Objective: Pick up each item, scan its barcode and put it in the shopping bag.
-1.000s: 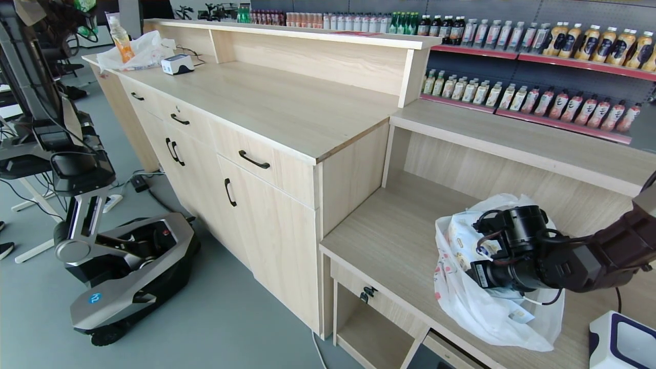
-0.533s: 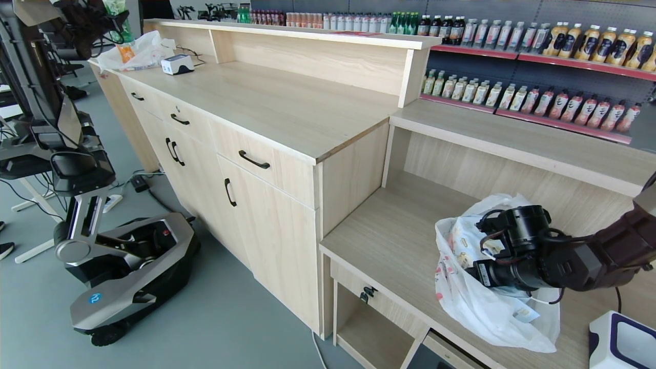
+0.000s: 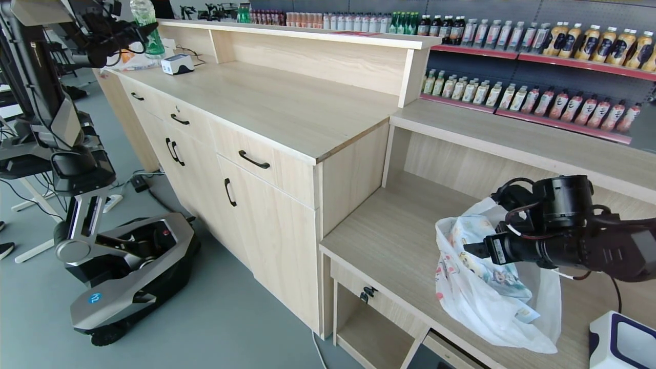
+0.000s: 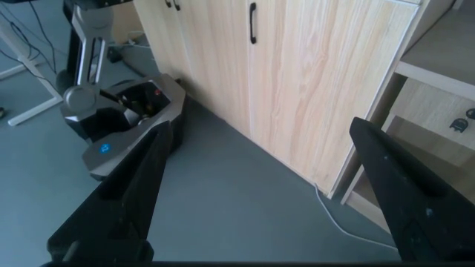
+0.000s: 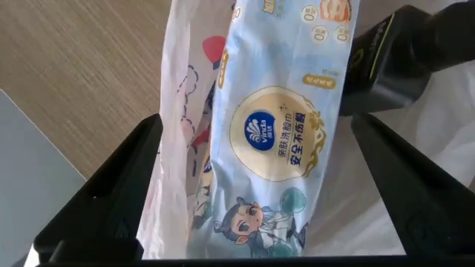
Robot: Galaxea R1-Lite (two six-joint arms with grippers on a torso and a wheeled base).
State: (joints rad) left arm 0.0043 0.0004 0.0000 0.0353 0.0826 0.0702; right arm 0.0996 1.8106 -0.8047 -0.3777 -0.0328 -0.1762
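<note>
At the lower right of the head view, the right gripper hangs spread wide above the shopping bag, which holds the wipes pack. A white scanner sits nearby on the wooden counter. The left gripper gapes empty over grey floor. Bottle shelves fill the upper right.

surface: lower wood counter | on it: shopping bag | white scanner
</note>
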